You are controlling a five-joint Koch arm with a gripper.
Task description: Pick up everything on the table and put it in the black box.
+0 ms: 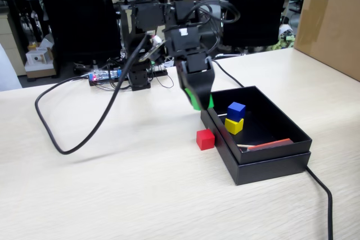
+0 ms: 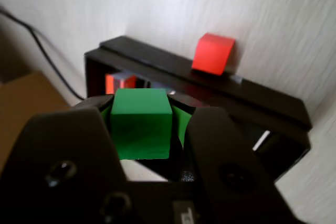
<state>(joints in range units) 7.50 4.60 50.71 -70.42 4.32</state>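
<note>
My gripper [image 1: 199, 102] is shut on a green cube [image 2: 140, 123], held in the air just above the far-left corner of the black box [image 1: 264, 164] in the fixed view. The cube's green edges [image 1: 195, 100] show between the black fingers there. A blue cube [image 1: 236, 110] sits on top of a yellow cube [image 1: 234, 125] inside the box. On the beige table [image 1: 140, 184], a red cube [image 1: 205, 139] rests against the box's left wall; the wrist view shows that red cube [image 2: 212, 53] beyond the black box [image 2: 252, 95].
A thick black cable [image 1: 84, 133] loops across the table on the left, and another cable [image 1: 323, 192] runs from the box to the front right. A big brown carton [image 1: 332, 21] stands at the back right. A red-edged flat strip [image 1: 270, 144] lies inside the box.
</note>
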